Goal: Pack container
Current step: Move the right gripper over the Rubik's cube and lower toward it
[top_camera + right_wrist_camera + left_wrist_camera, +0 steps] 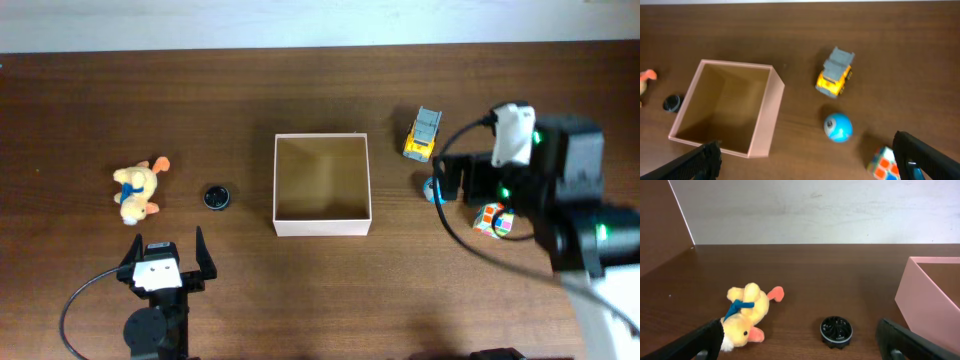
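Observation:
The container (322, 226), a square shallow box with white walls and tan inside, sits empty mid-table; it also shows in the right wrist view (769, 125) and the left wrist view (925, 297). A yellow plush duck (138, 190) (745, 315) and a black round disc (217, 196) (836, 331) lie to its left. A yellow toy truck (422, 134) (835, 78), a blue ball (838, 127) and a puzzle cube (493, 220) (884, 163) lie to its right. My left gripper (164, 260) is open near the front edge, in front of the duck and disc. My right gripper (452, 185) is open above the ball.
The table's back edge meets a pale wall (815, 210). A black cable (75, 300) loops beside the left arm. The right arm's body (570, 200) covers the table at the far right.

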Available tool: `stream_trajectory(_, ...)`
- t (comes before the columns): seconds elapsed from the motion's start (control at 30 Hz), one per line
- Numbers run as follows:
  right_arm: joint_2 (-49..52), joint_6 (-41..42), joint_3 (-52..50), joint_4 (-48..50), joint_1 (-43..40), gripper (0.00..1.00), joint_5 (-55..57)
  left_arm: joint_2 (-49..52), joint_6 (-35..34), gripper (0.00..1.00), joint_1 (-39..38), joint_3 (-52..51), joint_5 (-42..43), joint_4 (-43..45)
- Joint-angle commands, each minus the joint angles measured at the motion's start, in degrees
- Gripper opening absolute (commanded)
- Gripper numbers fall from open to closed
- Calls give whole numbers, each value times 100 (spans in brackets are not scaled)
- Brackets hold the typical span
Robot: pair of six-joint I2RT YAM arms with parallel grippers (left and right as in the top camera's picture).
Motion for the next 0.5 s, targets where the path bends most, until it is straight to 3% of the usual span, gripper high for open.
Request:
stream_trajectory(0.0,774,83,695,-212,42,99,-741,-55,87,99,31,-33,66,13)
stream_trajectory(0.2,1572,186,704,179,46,96,-1054,-55,87,99,31,-31,66,13)
stream_trajectory(0.3,1825,804,704,214,46,98,-42,-55,87,99,31,-33,66,13)
stream_trajectory(0.47,2129,846,704,284,46,98,1154,-55,87,99,31,-33,66,13)
